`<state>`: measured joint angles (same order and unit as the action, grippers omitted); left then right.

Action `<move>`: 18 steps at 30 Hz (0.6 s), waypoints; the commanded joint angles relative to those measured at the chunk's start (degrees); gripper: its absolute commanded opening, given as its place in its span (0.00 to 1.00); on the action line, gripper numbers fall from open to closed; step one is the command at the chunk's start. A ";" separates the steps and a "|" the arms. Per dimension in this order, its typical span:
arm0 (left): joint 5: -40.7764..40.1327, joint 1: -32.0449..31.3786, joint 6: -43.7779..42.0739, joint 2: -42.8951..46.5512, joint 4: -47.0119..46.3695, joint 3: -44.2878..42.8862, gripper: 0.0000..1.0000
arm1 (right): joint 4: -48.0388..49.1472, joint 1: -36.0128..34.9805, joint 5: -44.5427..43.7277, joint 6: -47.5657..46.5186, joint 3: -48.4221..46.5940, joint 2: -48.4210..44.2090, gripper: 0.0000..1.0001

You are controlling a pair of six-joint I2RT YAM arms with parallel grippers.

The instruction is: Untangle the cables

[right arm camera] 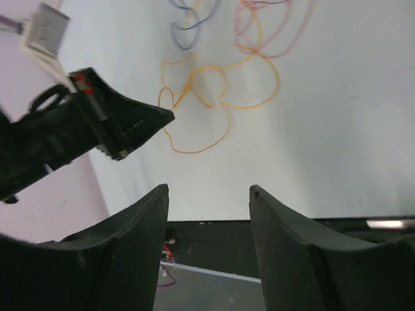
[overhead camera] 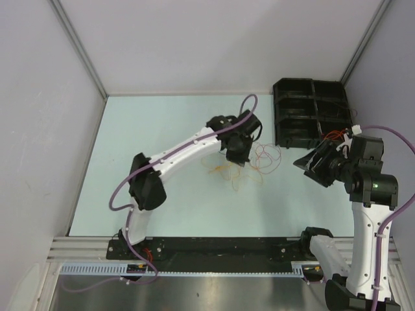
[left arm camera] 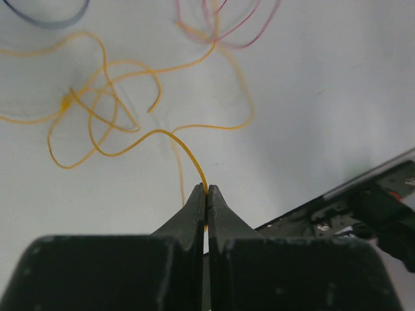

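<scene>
The cables lie in a loose tangle in the middle of the pale table. An orange cable (left arm camera: 110, 110) loops many times, with red and purple cables (left arm camera: 227, 26) beyond it and a dark blue cable (left arm camera: 52, 19) at the far left. My left gripper (left arm camera: 207, 188) is shut on one strand of the orange cable, pinched at the fingertips. From above, the left gripper (overhead camera: 237, 155) is well above the orange loops (overhead camera: 227, 170), and the red and purple loops (overhead camera: 269, 155) lie to its right. My right gripper (right arm camera: 209, 188) is open and empty; it hovers to the right of the tangle (overhead camera: 310, 165).
A black compartment tray (overhead camera: 311, 113) stands at the back right, with a few red and orange wires (overhead camera: 334, 136) at its near edge. A black rail (overhead camera: 220, 246) runs along the table's near edge. Grey walls close in the left, back and right.
</scene>
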<state>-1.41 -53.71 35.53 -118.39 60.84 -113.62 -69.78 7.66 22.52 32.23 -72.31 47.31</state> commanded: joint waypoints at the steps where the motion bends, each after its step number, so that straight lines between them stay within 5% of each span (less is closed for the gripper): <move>1: -2.55 0.19 -6.87 11.86 4.73 -13.62 0.00 | 12.87 -0.28 12.79 1.96 -0.28 0.41 0.57; 7: 5.58 1.59 -10.48 16.51 0.97 -27.61 0.00 | 33.52 -1.15 23.96 11.86 -0.28 4.27 0.58; 10: 13.51 2.56 -13.37 22.31 -9.13 -24.55 0.00 | 42.58 -1.86 26.25 17.40 -0.28 6.73 0.57; 14: 14.42 2.65 -18.91 29.52 -19.85 -13.50 0.00 | 51.83 -1.86 26.96 23.47 -0.20 8.76 0.59; 18: 15.64 3.18 -21.03 32.08 -21.64 -6.53 0.00 | 59.22 -2.83 29.06 26.74 -0.28 11.83 0.59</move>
<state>10.41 -51.03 19.25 -85.56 44.21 -124.88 -23.94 5.76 47.07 52.73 -72.01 57.52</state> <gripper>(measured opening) 0.009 0.589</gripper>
